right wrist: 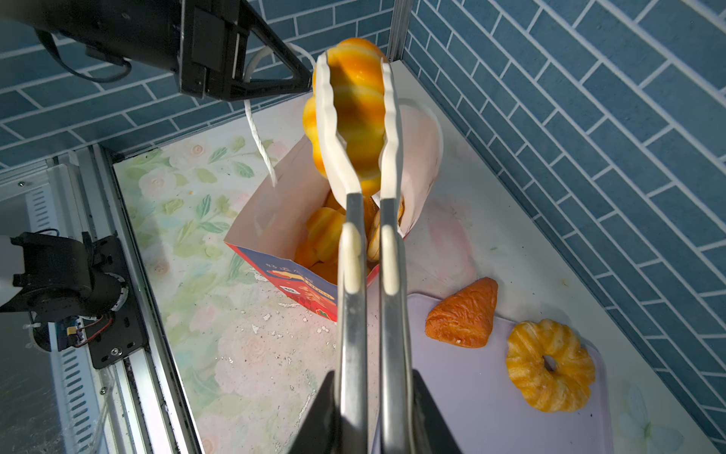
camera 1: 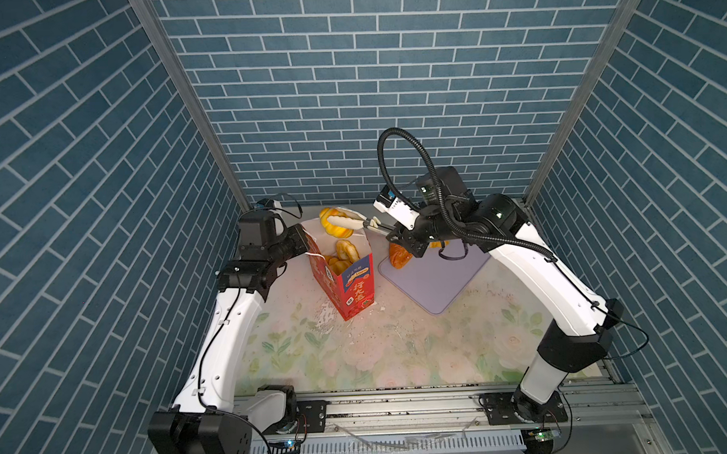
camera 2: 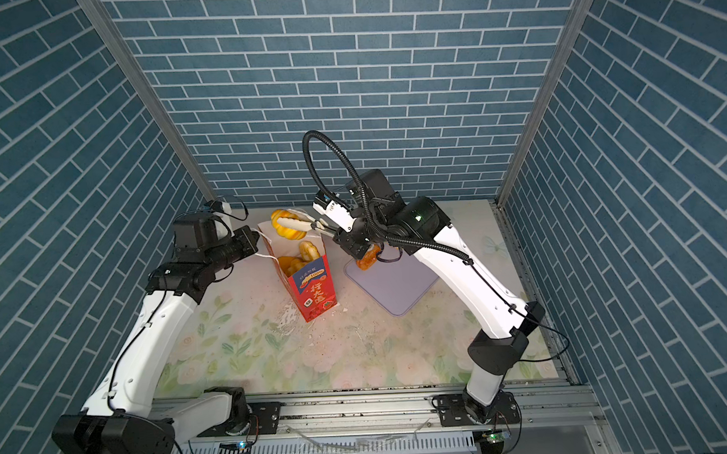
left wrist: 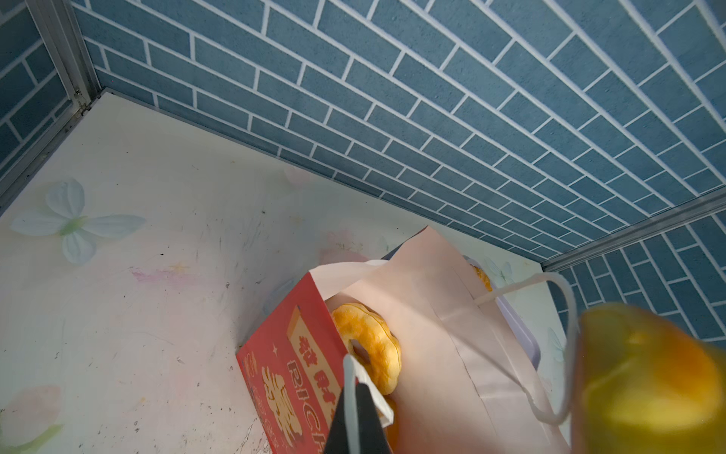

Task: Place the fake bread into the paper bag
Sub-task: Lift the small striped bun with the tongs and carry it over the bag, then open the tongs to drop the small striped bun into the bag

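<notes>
The red paper bag (camera 1: 349, 286) (camera 2: 314, 292) stands open on the table, with several golden pieces of fake bread (camera 1: 344, 253) (left wrist: 369, 346) inside. My left gripper (camera 1: 302, 244) (left wrist: 359, 393) is shut on the bag's white cord handle (left wrist: 349, 377) at the rim. My right gripper (camera 1: 399, 231) (right wrist: 371, 377) is shut on metal tongs (right wrist: 355, 314). The white tong tips clamp a ridged yellow ring (camera 1: 332, 223) (right wrist: 355, 114) above the bag's far rim. A red-brown croissant (right wrist: 463, 314) and a ring donut (right wrist: 550, 369) lie on the lilac tray (camera 1: 434, 279).
The back wall stands close behind the bag. The tray sits right of the bag, under my right arm. White crumbs and specks are scattered on the floral table top (camera 1: 358, 353) in front of the bag. A metal rail (camera 1: 401, 405) runs along the near edge.
</notes>
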{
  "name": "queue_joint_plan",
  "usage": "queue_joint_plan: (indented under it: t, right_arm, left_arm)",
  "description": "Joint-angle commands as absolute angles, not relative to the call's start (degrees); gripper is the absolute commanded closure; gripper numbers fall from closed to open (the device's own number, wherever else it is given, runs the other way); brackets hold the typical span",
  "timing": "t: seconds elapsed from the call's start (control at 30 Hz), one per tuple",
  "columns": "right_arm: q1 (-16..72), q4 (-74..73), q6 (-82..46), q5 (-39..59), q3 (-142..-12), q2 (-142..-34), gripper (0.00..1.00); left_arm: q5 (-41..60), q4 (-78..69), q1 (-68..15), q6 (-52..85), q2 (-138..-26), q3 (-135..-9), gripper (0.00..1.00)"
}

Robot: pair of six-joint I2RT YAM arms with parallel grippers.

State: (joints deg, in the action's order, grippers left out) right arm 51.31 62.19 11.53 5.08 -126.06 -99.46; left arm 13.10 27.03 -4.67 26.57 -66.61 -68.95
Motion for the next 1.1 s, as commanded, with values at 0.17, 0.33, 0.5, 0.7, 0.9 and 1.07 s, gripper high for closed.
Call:
queue_joint_plan:
  t: [0.17, 0.33, 0.5, 0.7, 0.9, 1.07]
  right_arm:
    - [52.8, 64.6, 15.2, 0.8, -127.6, -101.9, 0.72]
    - [53.2, 63.9, 15.4, -0.5, -128.3, -101.1, 0.61]
    - [53.2, 61.6, 15.2, -1.6, -127.9, -98.7, 0.59]
    - [53.0, 57.3, 15.5, -6.8, -124.2, -94.5, 0.58]
    - [50.0, 54.9, 14.0, -13.1, -118.8, -89.6, 0.58]
    - [44.6, 54.5, 9.6, -13.1, -112.1, -86.2, 0.58]
  left_arm:
    - [13.3, 27.1, -4.9, 26.3, -66.0, -68.6, 1.00]
    - [13.2, 27.3, -4.9, 26.0, -66.1, -68.8, 1.00]
    - [13.2, 27.2, -4.9, 26.0, -66.1, -68.5, 1.00]
    - [13.2, 27.1, -4.9, 25.9, -66.0, -68.0, 1.00]
    - [13.2, 27.0, -4.9, 25.9, -65.8, -68.0, 1.00]
    - [13.3, 27.1, -4.9, 25.7, -66.1, -68.2, 1.00]
